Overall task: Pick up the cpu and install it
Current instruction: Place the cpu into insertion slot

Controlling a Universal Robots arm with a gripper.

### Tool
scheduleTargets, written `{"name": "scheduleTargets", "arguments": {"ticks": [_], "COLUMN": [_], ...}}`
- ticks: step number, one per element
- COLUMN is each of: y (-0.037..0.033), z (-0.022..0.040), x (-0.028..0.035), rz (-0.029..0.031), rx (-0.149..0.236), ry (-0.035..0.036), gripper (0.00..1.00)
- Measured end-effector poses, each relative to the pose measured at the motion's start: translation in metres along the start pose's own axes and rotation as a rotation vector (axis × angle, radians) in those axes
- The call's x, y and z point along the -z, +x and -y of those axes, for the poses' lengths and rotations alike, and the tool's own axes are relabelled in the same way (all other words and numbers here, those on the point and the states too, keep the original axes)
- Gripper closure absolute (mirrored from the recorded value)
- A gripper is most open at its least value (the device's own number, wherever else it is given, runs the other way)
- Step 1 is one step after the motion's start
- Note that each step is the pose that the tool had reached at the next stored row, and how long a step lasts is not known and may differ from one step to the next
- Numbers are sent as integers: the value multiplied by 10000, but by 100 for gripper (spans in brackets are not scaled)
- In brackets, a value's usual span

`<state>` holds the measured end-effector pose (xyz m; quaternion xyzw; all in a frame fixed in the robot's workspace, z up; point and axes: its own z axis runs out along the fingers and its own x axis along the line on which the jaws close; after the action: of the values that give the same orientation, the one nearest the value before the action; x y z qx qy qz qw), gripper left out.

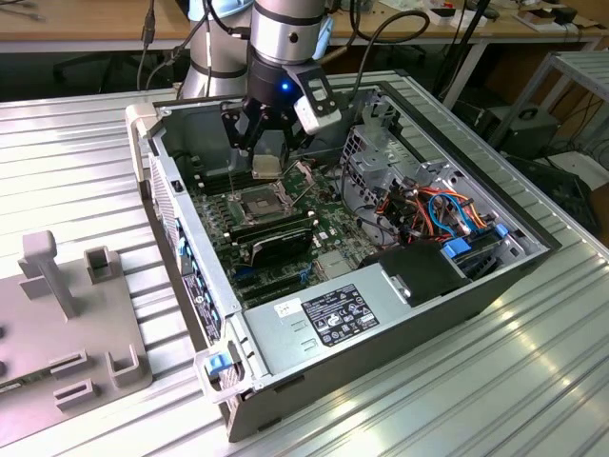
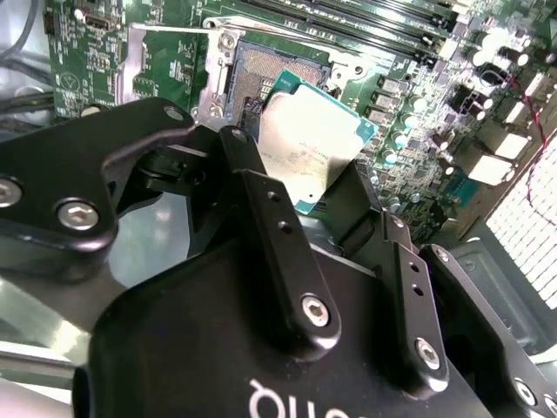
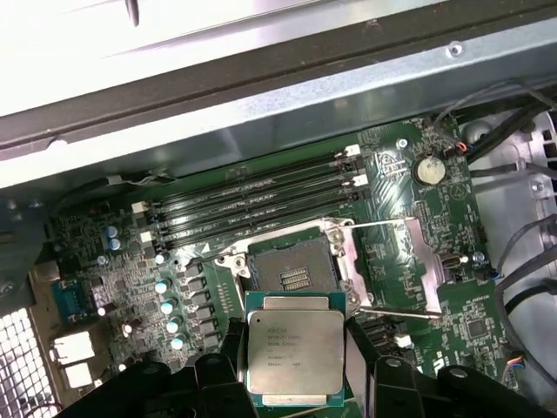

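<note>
I count one arm and one gripper point(image 1: 265, 160) on my screens, lowered into the single open computer case point(image 1: 177, 208) that lies on its side on the ribbed metal table point(image 1: 476, 381); its two black fingers point(image 3: 359, 361) are pinched on opposite edges of the cpu point(image 3: 294, 353), one finger to each side, with the silver-grey lid facing the first wrist camera; the second wrist view shows the same chip point(image 2: 309, 144) tilted between the finger links, its green edge visible; in the exterior view the cpu point(image 1: 265, 168) hangs under the wrist, above the green board and just beside the socket point(image 1: 257, 202), apart from it and not seated; there is one socket point(image 3: 291, 266), bare, with its contact field exposed and its metal frame point(image 3: 409, 261) swung open to one side; beside the socket in the first wrist view I count four long black memory slots point(image 3: 252, 205) lying parallel, and one round coin cell point(image 3: 428, 170) near their end; one grey power supply point(image 1: 333, 319) sits at the near end of the case, and one grey fixture block point(image 1: 57, 314) stands on the table at the exterior view's left, well apart from the case.
</note>
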<state>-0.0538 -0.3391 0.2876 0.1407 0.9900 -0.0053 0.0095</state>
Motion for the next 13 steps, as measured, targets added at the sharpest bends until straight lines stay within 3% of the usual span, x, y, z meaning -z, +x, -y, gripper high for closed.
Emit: {"name": "scheduleTargets", "arguments": {"ticks": [8, 13], "y": [0, 0], "z": [0, 0], "x": [-1, -5], "rz": [-1, -6], "rx": [-167, -808], "ry": [3, 16], "gripper": [45, 45]}}
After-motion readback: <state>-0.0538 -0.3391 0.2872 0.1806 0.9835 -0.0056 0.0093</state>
